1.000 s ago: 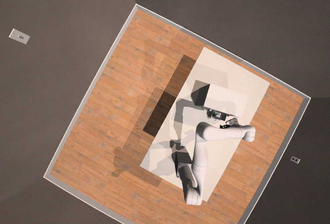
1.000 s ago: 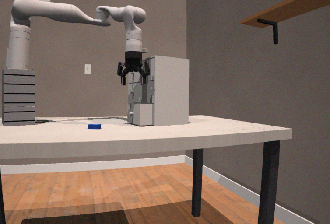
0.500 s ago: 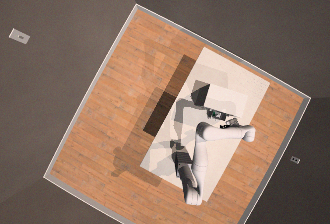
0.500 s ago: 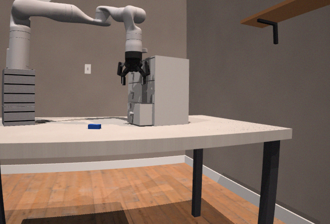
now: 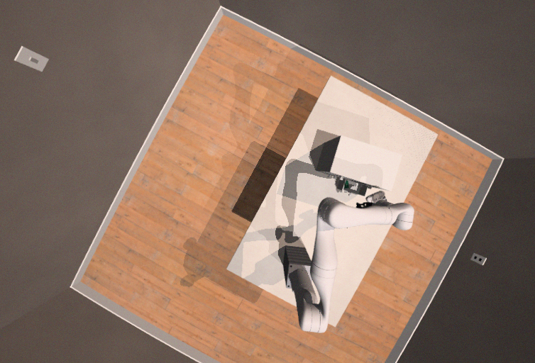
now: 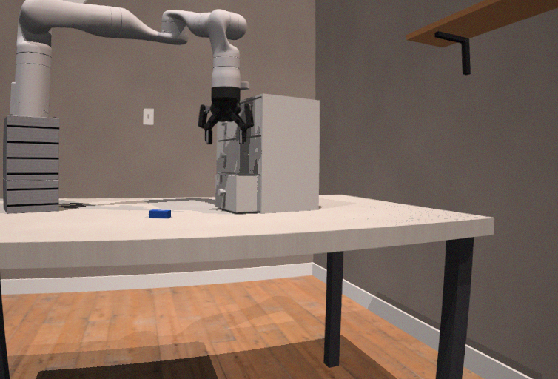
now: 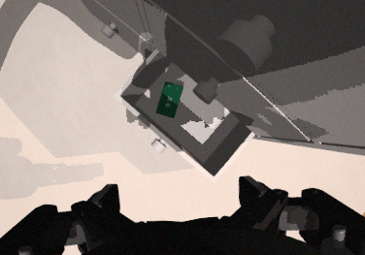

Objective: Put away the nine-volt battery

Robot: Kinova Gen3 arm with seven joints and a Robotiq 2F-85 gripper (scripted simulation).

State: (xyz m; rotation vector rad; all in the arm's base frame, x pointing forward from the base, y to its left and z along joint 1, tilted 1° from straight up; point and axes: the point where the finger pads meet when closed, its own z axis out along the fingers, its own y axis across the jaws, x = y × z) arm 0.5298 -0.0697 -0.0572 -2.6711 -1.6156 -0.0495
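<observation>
The open, empty end effector (image 6: 225, 135) hangs beside the chest (image 6: 288, 153), well above the battery (image 6: 160, 214) lying flat on the bench (image 6: 360, 226).

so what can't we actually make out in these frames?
- Upper drawers' contents: shut fronts on the chest hide them, every view.
- Open bottom drawer: wrist view shows a green item, too small to identify; its far end is under the chest.
- Blue block on the table: exterior only, and there too small for terminals; not made out in the top view.
- Open, empty gripper: hides some drawer fronts.
</observation>
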